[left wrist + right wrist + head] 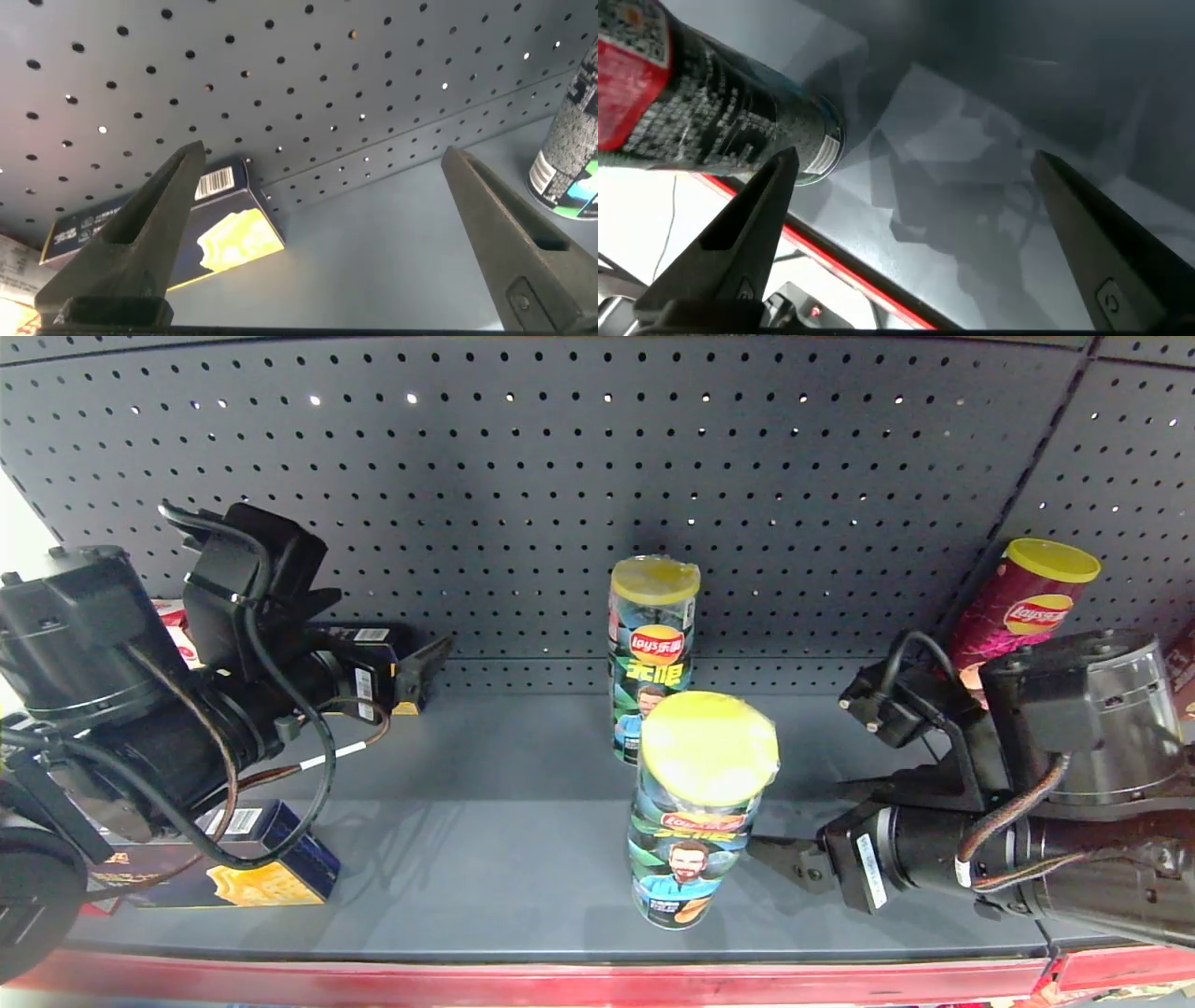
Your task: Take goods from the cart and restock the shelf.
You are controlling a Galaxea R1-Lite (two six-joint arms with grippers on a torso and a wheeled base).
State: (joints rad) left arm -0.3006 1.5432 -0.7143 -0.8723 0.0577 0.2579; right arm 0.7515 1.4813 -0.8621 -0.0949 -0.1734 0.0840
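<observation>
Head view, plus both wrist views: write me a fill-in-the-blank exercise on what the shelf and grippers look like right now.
The front green can and the back green can both have ___ lids.
The left gripper is ___ and empty.
The shelf has a ___ front edge.
The right gripper is open beside the ___ green can.
Missing words: yellow; open; red; front.

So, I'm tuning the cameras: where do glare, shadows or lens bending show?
Head view: light shines through the upper pegboard holes, the red shelf edge bows, and the rear can shadows the pegboard. Right wrist view: hard shadows cross the shelf, with blown-out white beneath its edge. Left wrist view: a few holes glow.
</observation>
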